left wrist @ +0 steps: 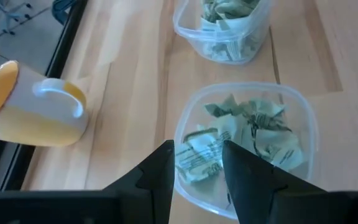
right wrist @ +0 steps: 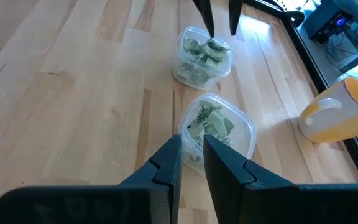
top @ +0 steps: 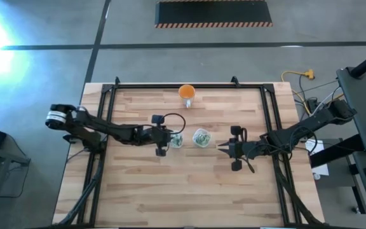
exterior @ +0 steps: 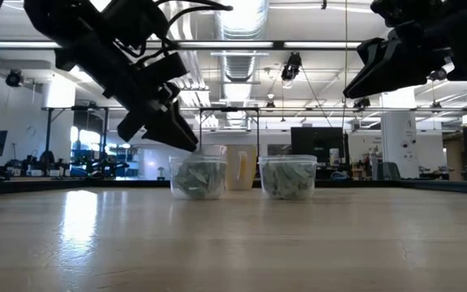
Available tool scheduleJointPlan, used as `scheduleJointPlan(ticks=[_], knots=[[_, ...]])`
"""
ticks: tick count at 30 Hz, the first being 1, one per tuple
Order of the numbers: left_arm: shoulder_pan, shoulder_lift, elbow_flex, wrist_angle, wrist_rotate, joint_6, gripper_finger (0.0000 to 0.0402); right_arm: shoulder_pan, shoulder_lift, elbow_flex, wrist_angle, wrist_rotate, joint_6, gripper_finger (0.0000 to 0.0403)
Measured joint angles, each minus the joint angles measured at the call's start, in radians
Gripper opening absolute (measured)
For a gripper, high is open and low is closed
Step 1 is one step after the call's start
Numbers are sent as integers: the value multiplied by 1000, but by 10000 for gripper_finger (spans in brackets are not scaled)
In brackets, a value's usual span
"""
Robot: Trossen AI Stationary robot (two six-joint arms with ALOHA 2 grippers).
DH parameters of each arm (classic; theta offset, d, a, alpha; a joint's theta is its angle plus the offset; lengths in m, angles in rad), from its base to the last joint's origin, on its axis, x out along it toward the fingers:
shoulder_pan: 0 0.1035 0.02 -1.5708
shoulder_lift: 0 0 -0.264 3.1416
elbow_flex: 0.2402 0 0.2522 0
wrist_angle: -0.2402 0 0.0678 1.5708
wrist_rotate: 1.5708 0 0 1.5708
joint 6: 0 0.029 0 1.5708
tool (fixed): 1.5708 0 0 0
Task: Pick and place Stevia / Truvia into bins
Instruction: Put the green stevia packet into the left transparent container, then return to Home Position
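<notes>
Two clear bins stand side by side mid-table, the left bin [top: 178, 140] and the right bin [top: 201, 137]. Each holds a loose pile of green-and-white Stevia sachets [left wrist: 247, 134] resting on its bottom. My left gripper [left wrist: 197, 148] hovers open just above the left bin's [left wrist: 247, 149] near rim, slanting down, with nothing between its fingers. My right gripper [right wrist: 191, 140] hangs above the table to the right of the right bin [right wrist: 219, 130]. Its fingers stand a narrow gap apart with nothing between them.
An orange cup [top: 187, 93] stands at the table's far edge, behind the bins. Black frame rails [top: 269, 108] run along the table's left, right and far sides. Bare wood [top: 183, 191] stretches from the bins to the near edge.
</notes>
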Motion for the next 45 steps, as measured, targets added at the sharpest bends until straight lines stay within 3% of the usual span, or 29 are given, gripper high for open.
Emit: scheduleJointPlan(ticks=[13,26,31,36,39,41,45], knots=[[1,59,5,30,29,31,118,0,0,0,-1,0,0,57],[-7,-29,4,31,30,32,118,0,0,0,-3,0,0,57],[-9,-77,14,41,28,27,118,0,0,2,69,0,-24,57],[-8,-177,27,56,-132,24,118,0,-11,27,64,27,-76,57],[-7,-256,25,56,-222,7,118,0,-35,41,64,138,-81,57],[-7,-308,14,75,-196,-25,118,-2,-67,41,66,166,-93,57],[2,-416,-31,161,60,18,118,-17,-151,39,79,88,-143,57]])
